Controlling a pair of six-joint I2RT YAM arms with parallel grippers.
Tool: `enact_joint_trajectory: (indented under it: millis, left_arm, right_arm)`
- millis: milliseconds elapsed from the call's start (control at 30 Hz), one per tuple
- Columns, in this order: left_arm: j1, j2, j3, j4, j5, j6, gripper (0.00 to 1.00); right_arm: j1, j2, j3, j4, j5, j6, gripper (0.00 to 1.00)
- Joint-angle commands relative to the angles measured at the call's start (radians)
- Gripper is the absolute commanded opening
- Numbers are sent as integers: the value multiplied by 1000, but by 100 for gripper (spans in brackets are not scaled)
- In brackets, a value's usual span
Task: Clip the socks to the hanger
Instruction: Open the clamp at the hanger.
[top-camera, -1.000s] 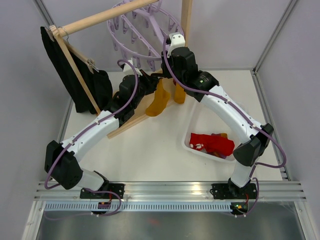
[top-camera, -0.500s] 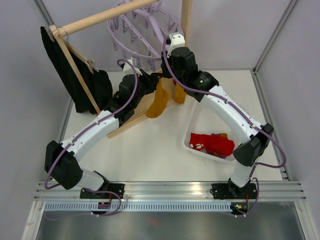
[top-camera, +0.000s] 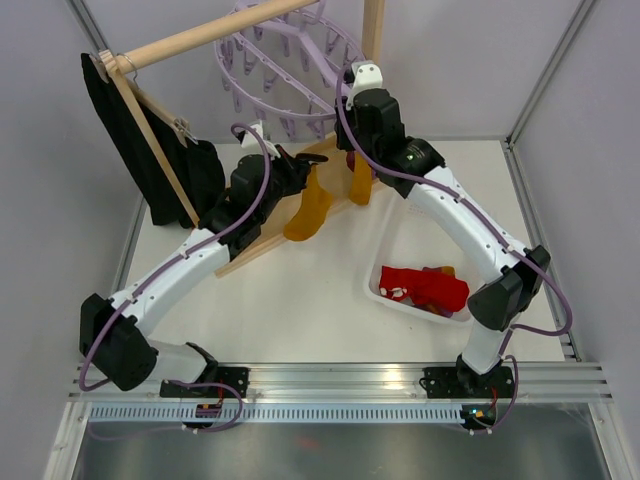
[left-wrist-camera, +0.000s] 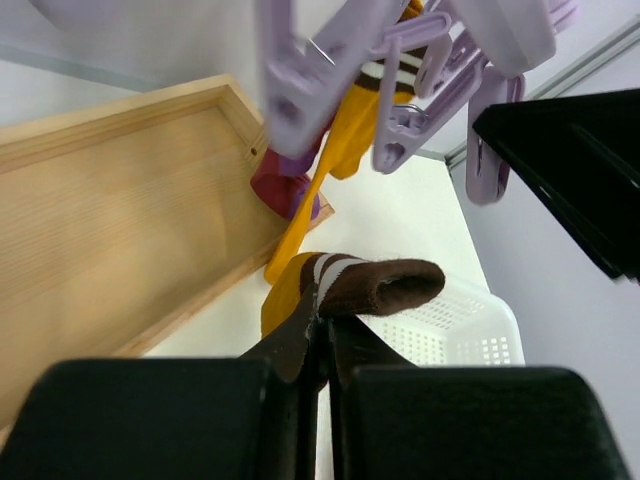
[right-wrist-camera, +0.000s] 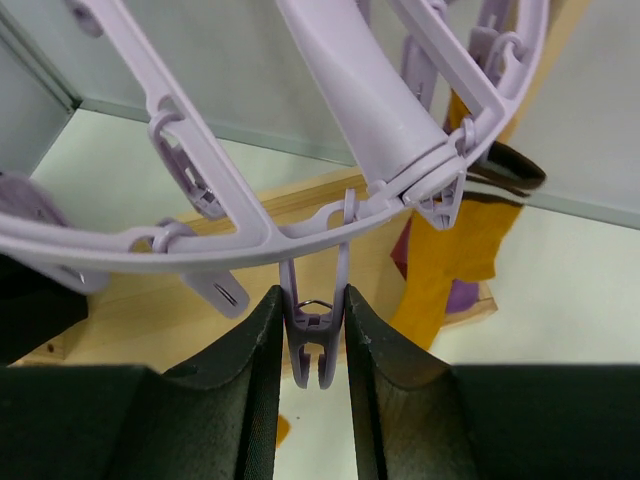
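Holding a mustard sock (left-wrist-camera: 375, 287) clenched in my left fingers (left-wrist-camera: 298, 340), centre frame; my right fingers (right-wrist-camera: 262, 330) pinch a peg (right-wrist-camera: 313, 342) on the lavender hanger (right-wrist-camera: 380, 110).

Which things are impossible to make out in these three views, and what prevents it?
- Left wrist view: foot of the held sock, behind the left gripper.
- Top view: number of socks in the basket; piled, too small.
- Top view: hanger hook; wooden bar and the top edge hide it.
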Motion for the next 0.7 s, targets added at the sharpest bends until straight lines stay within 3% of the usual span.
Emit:
enact_joint_trajectory:
  millis: [0, 167, 333, 667]
  left_arm:
    - [-5, -63, -5, -42, 17, 87, 2]
    - [-5, -64, 24, -108, 26, 148, 2]
    - [-5, -49, 67, -163, 26, 203, 2]
    - [-5, -37, 103, -190, 40, 254, 2]
  right_arm:
    - [-20, -48, 2, 99, 21, -5, 13]
    - [-22, -73, -11, 118, 12, -5, 40]
    - [-20, -108, -48, 141, 19, -5, 57]
    - [-20, -119, -67, 129, 15, 4, 59]
